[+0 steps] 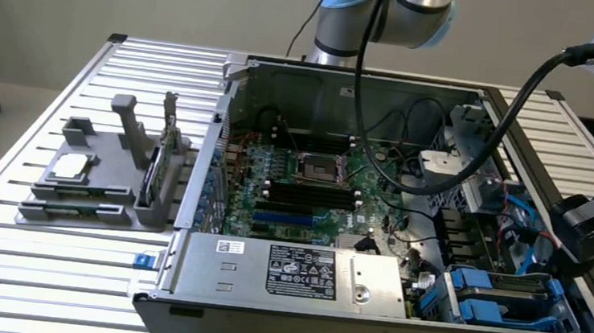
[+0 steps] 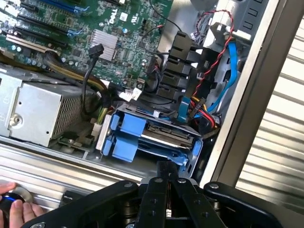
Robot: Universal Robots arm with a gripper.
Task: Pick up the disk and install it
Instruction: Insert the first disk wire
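**Inspector:** Exterior view first. What stands where?

**Assistant:** An open computer case (image 1: 382,182) stands on the slatted table (image 1: 8,270). A grey fixture (image 1: 96,189) sits on the table just beside the case wall on the exterior view's left. A small silver chip (image 1: 71,164) lies on the fixture. The arm (image 1: 397,6) rises behind the case's far edge. The power supply (image 1: 288,271) lies along the case's near edge. The drive cage (image 1: 501,293) fills the case's near corner on the exterior view's right, with blue carriers inside. From here I cannot tell the disk from those carriers.

**Inspector:** Wrist view. Locate the disk.

**Assistant:** The disk (image 2: 164,134) stands on edge inside the drive cage, silver body framed by its blue carrier. Red and blue cables (image 2: 231,61) run behind the cage.

**Inspector:** State of the pincer?

**Assistant:** The pincer (image 2: 167,190) is clenched, fingers pressed together, grasping nothing. It hangs near the cage's open face. Whether it touches the cage, I cannot tell.
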